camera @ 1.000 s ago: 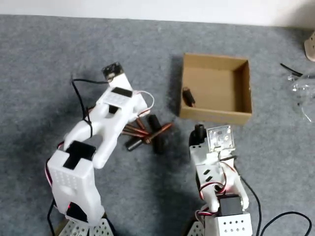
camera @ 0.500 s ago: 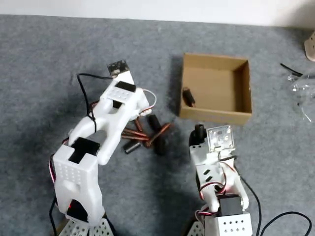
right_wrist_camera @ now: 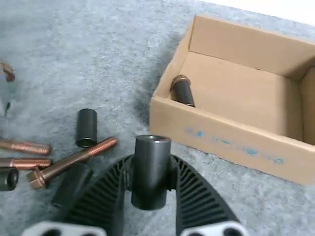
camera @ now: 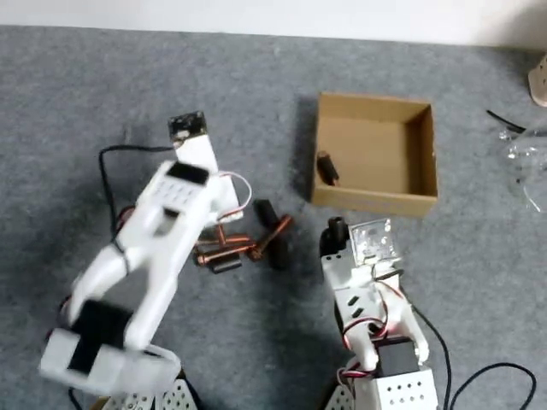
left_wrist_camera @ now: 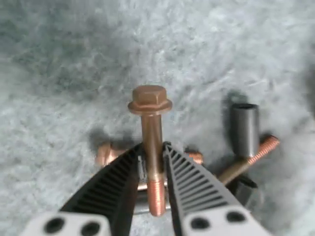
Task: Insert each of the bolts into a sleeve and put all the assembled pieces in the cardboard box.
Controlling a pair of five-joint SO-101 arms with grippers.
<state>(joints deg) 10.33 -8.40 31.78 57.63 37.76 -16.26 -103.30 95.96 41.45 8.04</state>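
My left gripper [left_wrist_camera: 152,153] is shut on the shank of a copper bolt [left_wrist_camera: 150,128], its hex head pointing away, held above the grey carpet. Under it lie more bolts [camera: 229,252] and dark sleeves [camera: 267,211] in a loose pile beside the left arm [camera: 175,196]. My right gripper [right_wrist_camera: 150,177] is shut on an upright dark sleeve [right_wrist_camera: 151,167], which stands just in front of the cardboard box [right_wrist_camera: 226,142] and also shows from above as the held sleeve [camera: 335,232]. One assembled piece [camera: 326,167] leans in the box's left corner [right_wrist_camera: 183,91].
Near the right gripper lie a loose sleeve [right_wrist_camera: 86,128], a bolt [right_wrist_camera: 74,163] and another sleeve [right_wrist_camera: 71,184]. Clear plastic items and a black cable [camera: 517,141] sit at the carpet's far right. The box [camera: 373,203] stands right of the pile.
The left arm has risen and swung left from the pile, carrying a bolt. The right gripper with its sleeve has shifted slightly left.
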